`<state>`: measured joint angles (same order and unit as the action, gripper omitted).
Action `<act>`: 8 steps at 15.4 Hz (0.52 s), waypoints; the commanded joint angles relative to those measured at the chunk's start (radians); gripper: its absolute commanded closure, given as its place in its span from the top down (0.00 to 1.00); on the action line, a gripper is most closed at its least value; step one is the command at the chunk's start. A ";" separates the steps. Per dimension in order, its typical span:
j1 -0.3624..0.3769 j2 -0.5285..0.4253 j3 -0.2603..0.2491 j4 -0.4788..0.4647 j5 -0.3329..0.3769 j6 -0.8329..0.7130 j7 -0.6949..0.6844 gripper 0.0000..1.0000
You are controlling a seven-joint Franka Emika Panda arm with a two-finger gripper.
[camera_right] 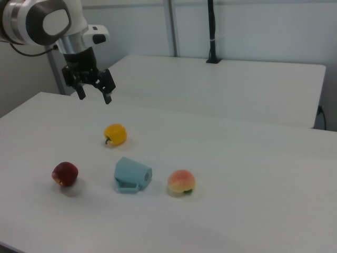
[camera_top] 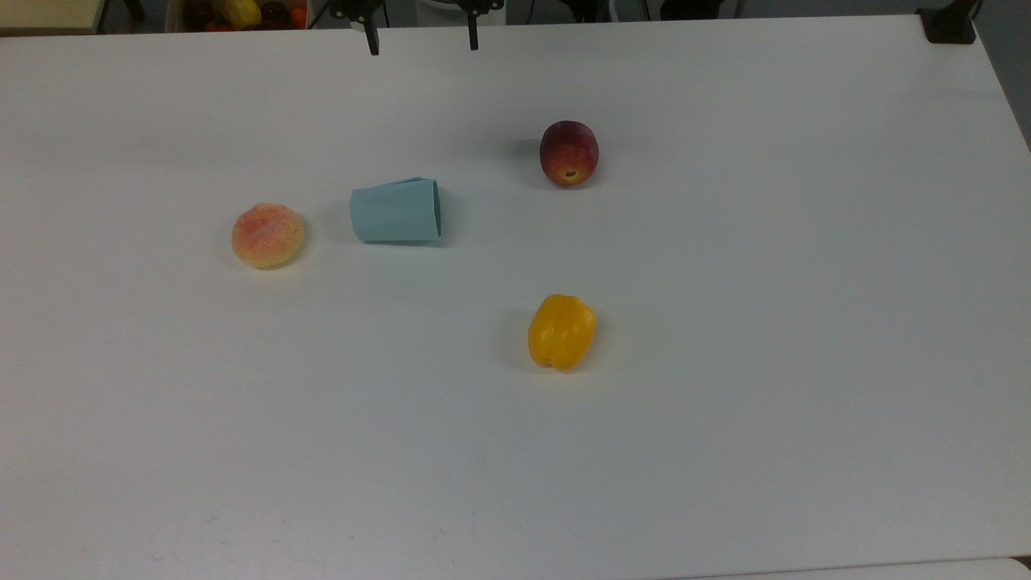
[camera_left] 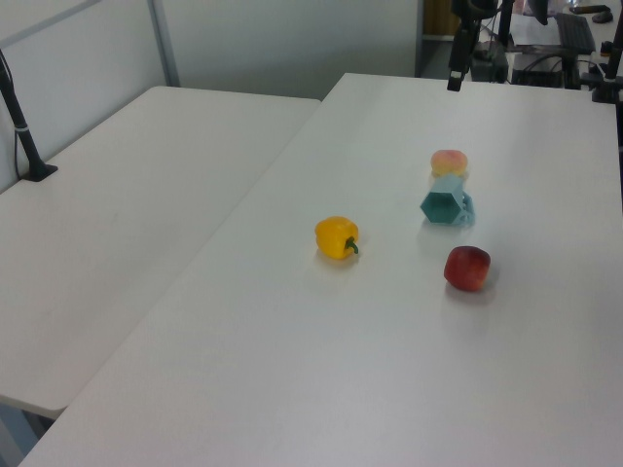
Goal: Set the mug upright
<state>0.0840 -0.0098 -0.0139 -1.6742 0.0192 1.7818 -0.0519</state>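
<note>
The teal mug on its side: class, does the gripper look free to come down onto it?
Probably yes. The open gripper hangs clear above the table; the mug lies apart from the peach and apple.

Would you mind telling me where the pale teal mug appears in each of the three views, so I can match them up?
Top view: the mug lies on its side, left of centre, in the upper half.
Left view: the mug lies right of centre, its open rim facing the camera.
Right view: the mug lies below centre, handle toward the camera.
Shared landmark: the peach lies close beside the mug.
</note>
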 commanded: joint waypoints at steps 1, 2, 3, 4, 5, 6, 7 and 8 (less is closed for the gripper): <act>0.008 -0.004 0.026 -0.027 -0.028 0.018 0.058 1.00; 0.008 0.008 0.035 -0.025 -0.030 0.018 0.073 1.00; 0.008 0.019 0.052 -0.024 -0.033 0.018 0.096 1.00; 0.006 0.027 0.067 -0.025 -0.036 0.019 0.112 1.00; 0.008 0.031 0.072 -0.027 -0.036 0.019 0.118 1.00; 0.010 0.033 0.072 -0.032 -0.038 0.019 0.118 1.00; 0.014 0.037 0.074 -0.042 -0.044 0.022 0.118 1.00; 0.028 0.047 0.074 -0.048 -0.068 0.027 0.118 1.00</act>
<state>0.0866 0.0323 0.0582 -1.6888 -0.0029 1.7818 0.0380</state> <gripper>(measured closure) 0.000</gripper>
